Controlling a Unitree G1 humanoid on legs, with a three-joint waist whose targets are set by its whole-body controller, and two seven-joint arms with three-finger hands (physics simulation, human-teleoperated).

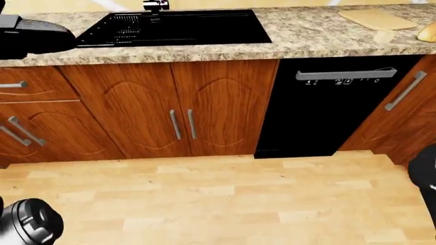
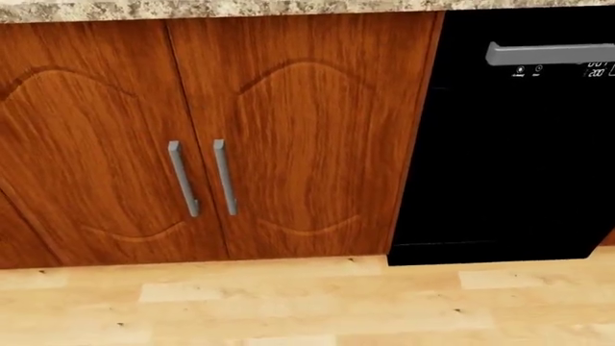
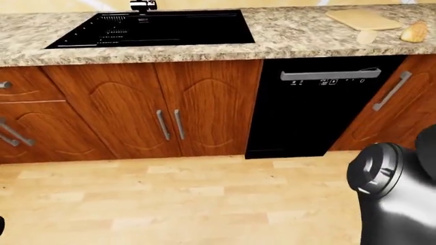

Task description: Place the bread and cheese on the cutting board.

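In the eye views a pale wooden cutting board (image 1: pixel 376 19) lies on the speckled counter (image 1: pixel 306 41) at the top right. A small pale cheese piece (image 3: pixel 366 36) lies on the counter just below the board. A tan bread loaf (image 3: pixel 413 31) lies to its right, at the view's edge. Both are off the board. A black arm part (image 1: pixel 27 224) shows at the bottom left of the left-eye view, and another (image 3: pixel 388 199) at the bottom right of the right-eye view. A dark blurred shape (image 1: pixel 34 35) at the upper left may be my left hand. No fingers show.
A black sink (image 1: pixel 177 28) with a faucet (image 1: pixel 156 5) is set in the counter at the top left. Below are wooden cabinet doors (image 2: pixel 192 144) and a black dishwasher (image 2: pixel 519 144). Light wooden floor (image 1: pixel 218 199) lies between me and the cabinets.
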